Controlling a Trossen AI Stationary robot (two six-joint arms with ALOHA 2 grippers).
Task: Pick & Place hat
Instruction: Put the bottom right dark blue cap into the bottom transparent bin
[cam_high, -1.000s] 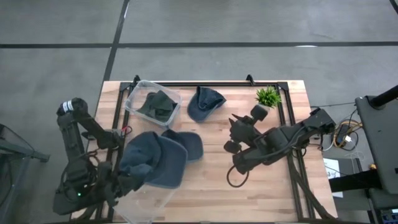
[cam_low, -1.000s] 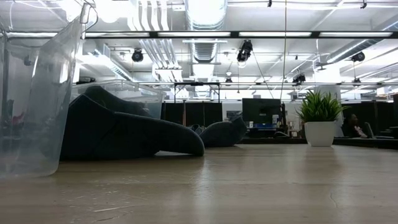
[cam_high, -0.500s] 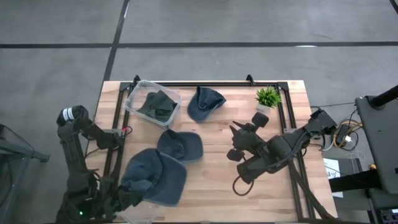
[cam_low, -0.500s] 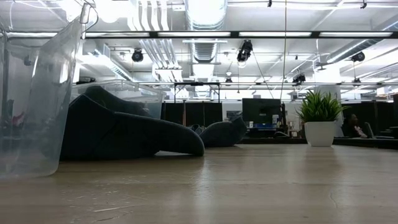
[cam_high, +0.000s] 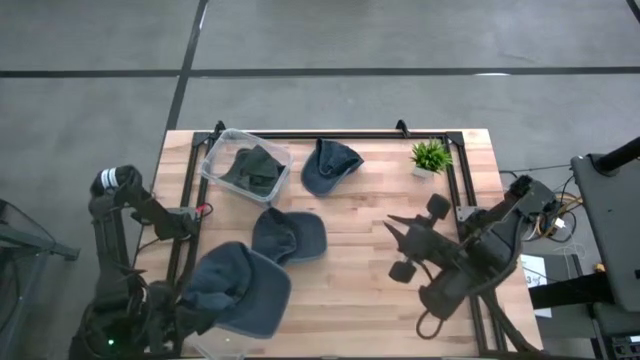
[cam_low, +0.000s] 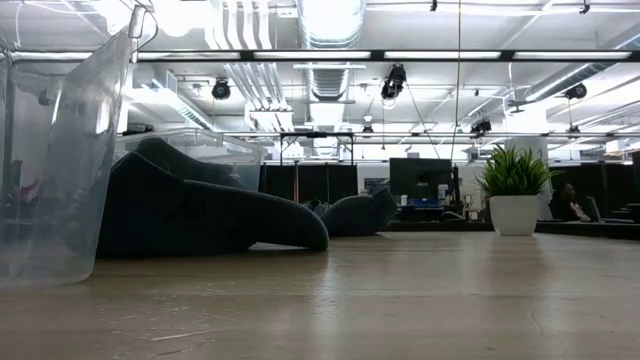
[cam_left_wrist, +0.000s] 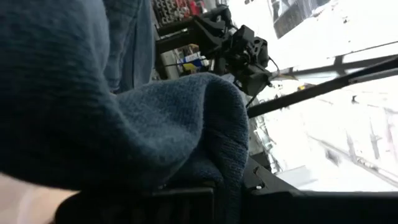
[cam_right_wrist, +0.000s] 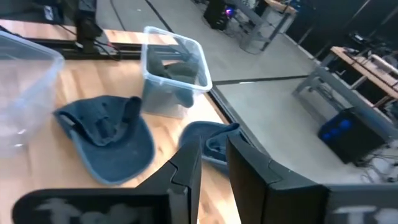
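My left gripper (cam_high: 205, 318) has its jaws clamped on a blue hat (cam_high: 238, 290) above the near clear bin (cam_low: 55, 160); right gripper (cam_high: 402, 246) jaws slightly apart, empty, above bare bench (cam_high: 350, 290)

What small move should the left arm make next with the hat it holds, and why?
Probably lower the hat into the clear bin under it. The left tool is shut on the hat, which hangs over that bin at the table's near left corner.
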